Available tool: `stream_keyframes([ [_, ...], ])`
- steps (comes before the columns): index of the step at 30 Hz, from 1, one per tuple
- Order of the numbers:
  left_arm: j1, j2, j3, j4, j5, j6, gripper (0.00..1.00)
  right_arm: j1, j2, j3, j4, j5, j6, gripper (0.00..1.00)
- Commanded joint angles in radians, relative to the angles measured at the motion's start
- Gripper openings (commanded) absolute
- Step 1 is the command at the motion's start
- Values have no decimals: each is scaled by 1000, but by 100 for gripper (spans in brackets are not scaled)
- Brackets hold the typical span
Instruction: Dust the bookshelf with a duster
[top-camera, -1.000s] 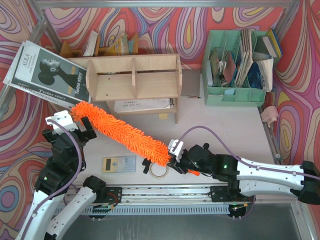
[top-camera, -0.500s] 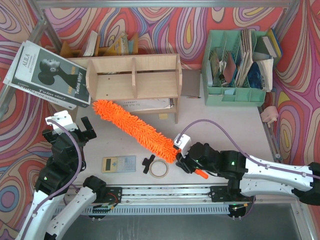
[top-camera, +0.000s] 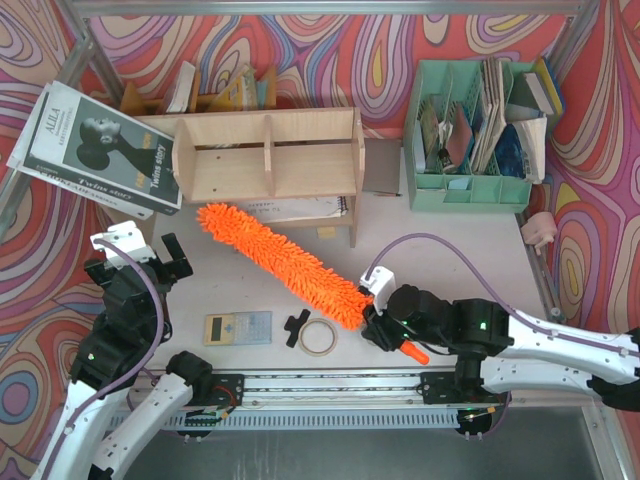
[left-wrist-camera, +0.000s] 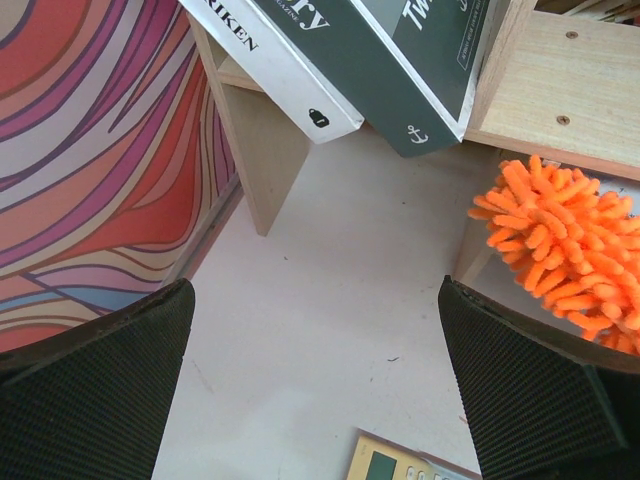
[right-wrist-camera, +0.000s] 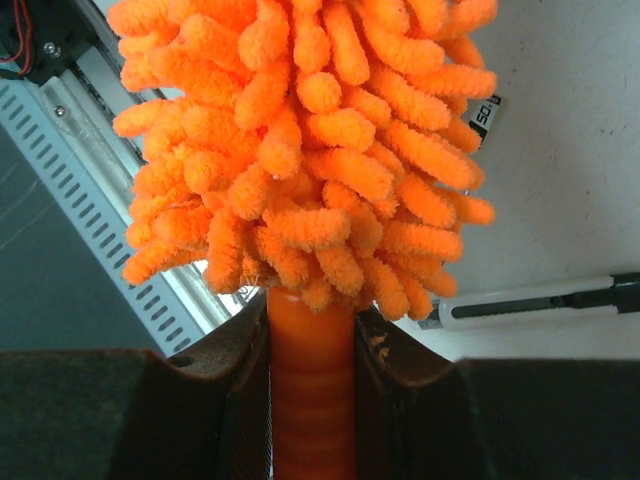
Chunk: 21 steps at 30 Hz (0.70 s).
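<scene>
Right gripper is clamped tight on the smooth handle end of the duster, right where the fluff starts. The wrist cam shows the handle pinched between both pads. Grabbing it there makes sense, since the whole fluffy length is free to sweep.

The duster runs diagonally up and left over the table. Its tip sits just in front of the bookshelf, down by the left leg and below the bottom board, not on any shelf surface as far as the overhead shows.

Left gripper hangs wide open with nothing in it, off to the left near the tip, probably just to be out of the way.

A big magazine leans on the shelf's left end and some papers lie underneath, so a low sweep could snag those. Looks like the dusting is underway, and the tip probably needs lifting onto the top board or into a compartment next
</scene>
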Motion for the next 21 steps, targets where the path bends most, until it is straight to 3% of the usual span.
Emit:
stream_keyframes([
  [1, 5, 4, 4, 4, -20, -6, 99, -7, -58, 50, -81, 89, 127, 0],
  [11, 4, 6, 4, 4, -22, -6, 99, -6, -87, 74, -134, 89, 178, 0],
  [21, 5, 1, 4, 4, -25, -6, 98, -6, -29, -18, 177, 85, 244, 0],
])
